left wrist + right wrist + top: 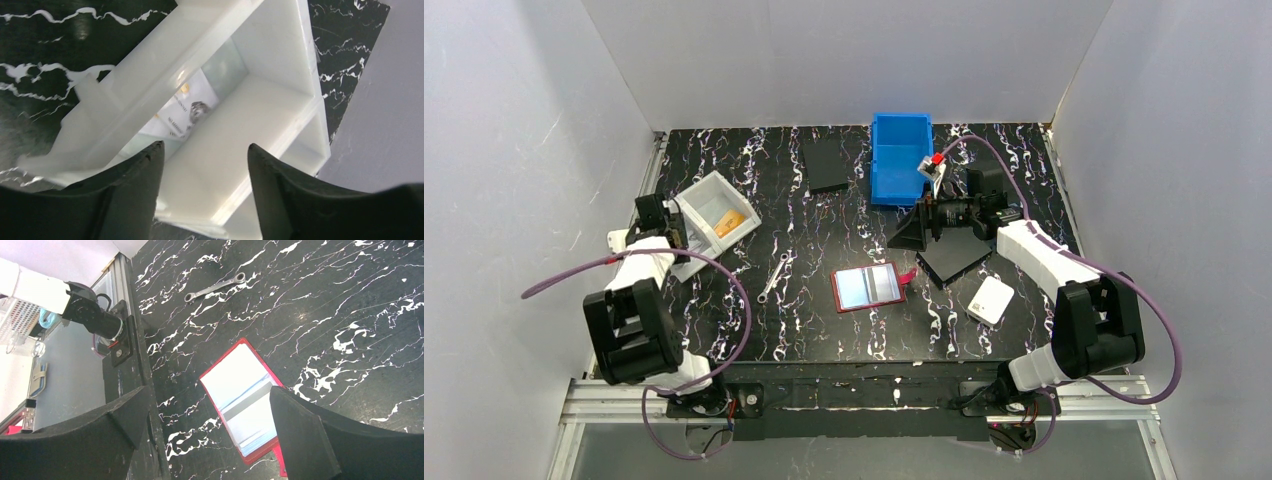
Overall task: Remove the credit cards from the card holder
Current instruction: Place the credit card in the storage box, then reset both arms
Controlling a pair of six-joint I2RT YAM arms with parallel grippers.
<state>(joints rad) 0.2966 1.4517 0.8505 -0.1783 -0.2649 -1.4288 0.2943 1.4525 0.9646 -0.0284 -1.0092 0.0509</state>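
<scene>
1. Jaws of the left gripper (202, 172) stand spread, holding nothing, right at the white bin (280, 75).
2. Jaws of the right gripper (210, 427) are also spread and empty, apart from the card holder (245, 405), which shows between its fingers in the wrist view.
3. The card holder lies open and flat on the table (824, 330), pale pockets up, between the wrench (774, 278) and the small white box (991, 300).
4. The orange card (729, 222) and the whitish card (187, 112) lie inside the white bin, well apart from the holder.
</scene>
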